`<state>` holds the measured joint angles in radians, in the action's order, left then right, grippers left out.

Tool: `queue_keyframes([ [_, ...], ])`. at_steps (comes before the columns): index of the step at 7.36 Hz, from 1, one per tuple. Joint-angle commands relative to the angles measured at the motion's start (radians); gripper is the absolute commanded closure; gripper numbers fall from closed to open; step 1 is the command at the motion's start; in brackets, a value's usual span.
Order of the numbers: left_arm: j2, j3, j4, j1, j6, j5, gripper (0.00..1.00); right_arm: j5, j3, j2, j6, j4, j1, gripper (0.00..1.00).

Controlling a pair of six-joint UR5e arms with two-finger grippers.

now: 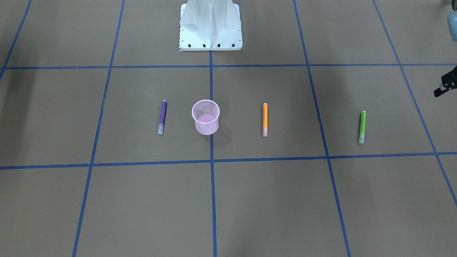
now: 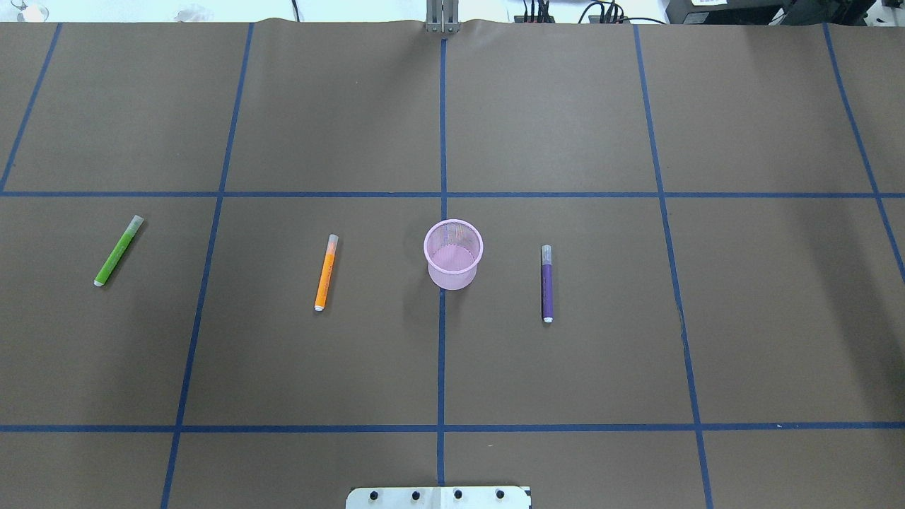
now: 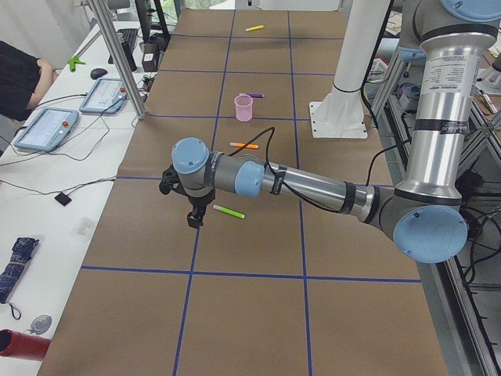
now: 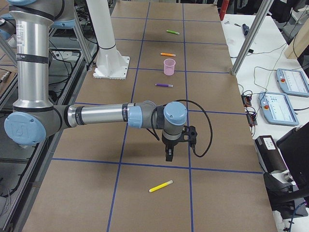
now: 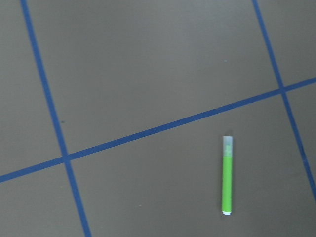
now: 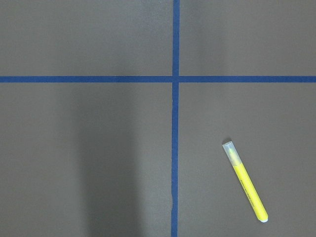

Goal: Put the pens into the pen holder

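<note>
The green pen point(image 5: 226, 175) is seemingly being targeted by the left end effector point(image 3: 193, 218), its opening impossible to tell; a crosswise mid-barrel grip is being called for.

The light is soft and even and falls from above, so the brown paper on the bench point(image 2: 565, 367) stays matte with no glare. Shadows are broad and blurry (no hard edge anywhere). Dim bands cross the paper towards both sides in the front-facing view, and the pen holder point(image 1: 206, 117) throws only a faint smudge beside its base. A wide grey stripe darkens the right wrist view left of centre. Beyond the paper, the overhead view's top strip is washed out almost to white. Both wrist views show the paper greyer and dimmer, yet the green pen point(image 5: 226, 177) is crisp. In the side views, the upright posts lean near the edges.
</note>
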<state>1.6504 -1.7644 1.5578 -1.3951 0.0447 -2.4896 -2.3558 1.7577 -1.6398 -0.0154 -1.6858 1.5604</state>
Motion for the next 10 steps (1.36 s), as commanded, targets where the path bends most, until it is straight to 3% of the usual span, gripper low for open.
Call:
queue_keyframes([
  [1,0.020,0.002,0.008,0.105,-0.031,0.003,0.00,0.000,0.002,0.000,0.000,0.000,-0.005,0.00],
  [5,0.029,0.042,0.069,0.165,-0.184,0.003,0.00,0.000,0.000,0.000,0.000,0.000,-0.008,0.00],
  [8,0.023,0.065,0.260,0.264,-0.316,0.173,0.00,0.000,-0.001,0.000,0.002,0.000,-0.008,0.00],
  [10,0.029,0.115,0.341,0.286,-0.325,0.173,0.01,0.000,-0.001,0.000,0.002,0.000,-0.008,0.00],
])
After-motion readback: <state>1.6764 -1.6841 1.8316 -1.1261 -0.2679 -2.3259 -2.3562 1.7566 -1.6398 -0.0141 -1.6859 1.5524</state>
